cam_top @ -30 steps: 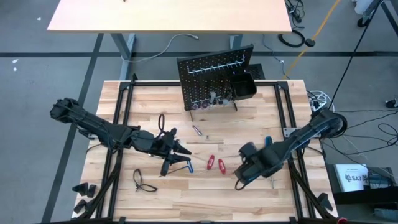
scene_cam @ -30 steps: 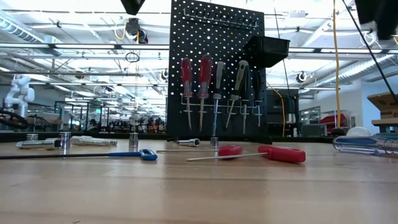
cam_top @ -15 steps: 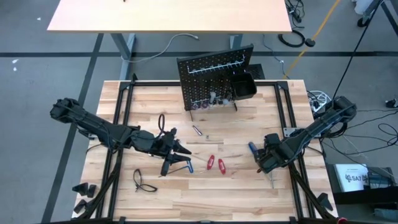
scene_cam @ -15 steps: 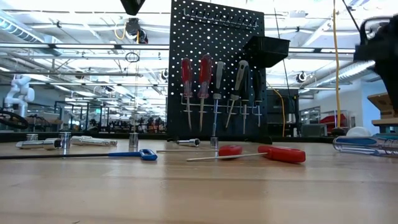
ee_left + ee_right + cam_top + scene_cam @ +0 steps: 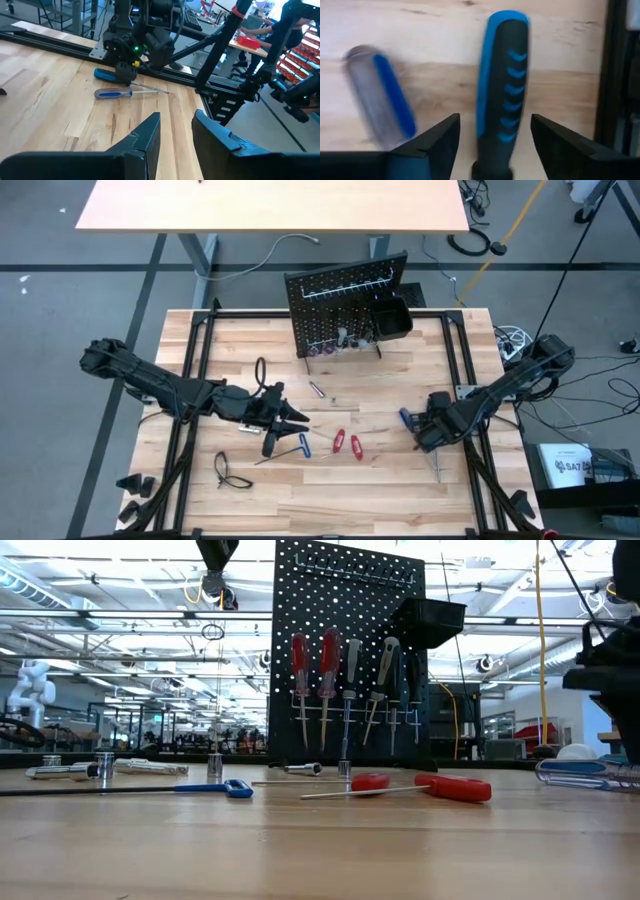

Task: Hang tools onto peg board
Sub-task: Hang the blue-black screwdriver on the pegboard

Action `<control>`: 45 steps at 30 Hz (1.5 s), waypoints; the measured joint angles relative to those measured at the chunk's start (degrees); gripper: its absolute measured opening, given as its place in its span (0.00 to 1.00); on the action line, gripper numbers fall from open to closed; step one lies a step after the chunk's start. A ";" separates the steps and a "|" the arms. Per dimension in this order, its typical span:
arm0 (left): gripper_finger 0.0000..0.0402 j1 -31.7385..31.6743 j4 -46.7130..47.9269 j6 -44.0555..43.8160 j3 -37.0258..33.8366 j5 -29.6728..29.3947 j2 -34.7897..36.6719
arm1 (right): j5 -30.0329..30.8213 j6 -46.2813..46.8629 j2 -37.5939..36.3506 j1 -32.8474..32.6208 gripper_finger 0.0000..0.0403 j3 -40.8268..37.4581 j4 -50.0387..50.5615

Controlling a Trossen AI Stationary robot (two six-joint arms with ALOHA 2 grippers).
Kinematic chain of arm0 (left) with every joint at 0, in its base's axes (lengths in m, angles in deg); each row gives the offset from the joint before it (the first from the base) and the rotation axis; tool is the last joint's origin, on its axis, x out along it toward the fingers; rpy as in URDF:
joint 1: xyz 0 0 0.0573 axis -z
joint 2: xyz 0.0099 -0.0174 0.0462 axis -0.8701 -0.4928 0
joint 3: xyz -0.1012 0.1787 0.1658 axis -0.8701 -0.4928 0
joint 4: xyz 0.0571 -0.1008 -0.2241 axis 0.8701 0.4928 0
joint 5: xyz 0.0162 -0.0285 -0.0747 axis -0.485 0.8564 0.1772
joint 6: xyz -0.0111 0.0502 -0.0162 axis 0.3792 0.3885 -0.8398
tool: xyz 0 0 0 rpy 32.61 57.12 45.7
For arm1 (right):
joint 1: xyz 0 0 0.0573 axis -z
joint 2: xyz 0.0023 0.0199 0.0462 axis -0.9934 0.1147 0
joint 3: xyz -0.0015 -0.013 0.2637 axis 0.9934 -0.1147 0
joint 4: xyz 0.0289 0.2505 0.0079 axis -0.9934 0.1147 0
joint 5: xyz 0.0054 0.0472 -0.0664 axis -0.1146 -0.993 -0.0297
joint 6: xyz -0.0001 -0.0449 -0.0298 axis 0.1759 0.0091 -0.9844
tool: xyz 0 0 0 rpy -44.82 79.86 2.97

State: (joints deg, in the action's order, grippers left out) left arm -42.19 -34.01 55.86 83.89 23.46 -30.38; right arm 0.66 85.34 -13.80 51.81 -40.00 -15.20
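Note:
The black peg board (image 5: 345,310) stands at the table's far side, with several screwdrivers hanging on it (image 5: 330,665). Two red-handled screwdrivers (image 5: 347,445) and a blue T-handle key (image 5: 288,448) lie on the table's middle. A blue-and-black-handled screwdriver (image 5: 501,75) lies at the right. My right gripper (image 5: 495,122) points down over it, open, one finger on either side of the handle with a gap to each. My left gripper (image 5: 292,423) hovers left of centre, pointing right, open with nothing between its fingers (image 5: 176,130).
A clear-and-blue-handled screwdriver (image 5: 114,93) lies beside the blue-and-black one. Small silver bits (image 5: 316,390) lie before the peg board, which carries a black bin (image 5: 393,320). A black looped cord (image 5: 230,472) lies near left. Black frame rails (image 5: 470,380) run along the table's sides.
My right gripper has gone toward the table's right edge and down, rolling its wrist, and now stands over the blue-and-black screwdriver handle.

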 joint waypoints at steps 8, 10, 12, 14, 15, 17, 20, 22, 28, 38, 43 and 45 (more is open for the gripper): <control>0.28 0.06 0.00 -0.01 0.00 0.00 0.00 | 0.02 -0.32 0.03 1.85 0.50 -5.58 -9.69; 0.28 0.02 0.00 0.00 0.00 0.00 0.00 | 0.19 -0.04 -0.11 2.01 0.48 -6.42 -10.92; 0.28 0.02 0.02 -0.02 0.00 0.02 0.00 | 0.18 0.20 -0.13 2.04 0.44 -6.55 -10.94; 0.28 0.03 0.01 -0.10 0.00 0.39 0.00 | 0.24 0.00 -0.11 2.04 0.38 -6.59 -10.97; 0.28 0.05 0.02 -0.10 0.00 0.47 0.00 | 0.27 -0.07 -0.11 2.04 0.35 -6.59 -10.94; 0.28 0.07 0.02 -0.10 0.00 0.50 0.00 | 0.28 -0.35 -0.13 2.03 0.32 -6.62 -10.94; 0.28 0.06 0.02 -0.09 0.00 0.52 0.00 | 1.55 -0.60 -0.04 1.79 0.32 -5.91 -10.48; 0.28 0.05 0.02 -0.09 0.00 0.56 0.00 | 3.78 -1.43 0.30 1.80 0.32 -4.40 -9.51; 0.28 0.04 0.00 -0.09 0.00 0.72 0.02 | 13.29 -4.41 0.13 1.87 0.32 6.76 2.15; 0.28 0.04 0.02 0.39 0.00 0.72 0.04 | 35.19 -16.73 0.09 1.87 0.32 35.21 21.45; 0.28 0.04 0.00 0.42 0.00 0.72 0.04 | 54.12 -34.79 0.07 1.87 0.32 48.09 15.21; 0.28 0.04 -0.02 0.44 0.00 0.72 0.04 | 60.52 -42.56 0.04 1.88 0.32 51.77 11.48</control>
State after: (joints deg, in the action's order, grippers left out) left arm -42.15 -34.03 56.30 83.89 24.18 -30.34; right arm 61.18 42.78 -13.76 53.69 11.77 -3.72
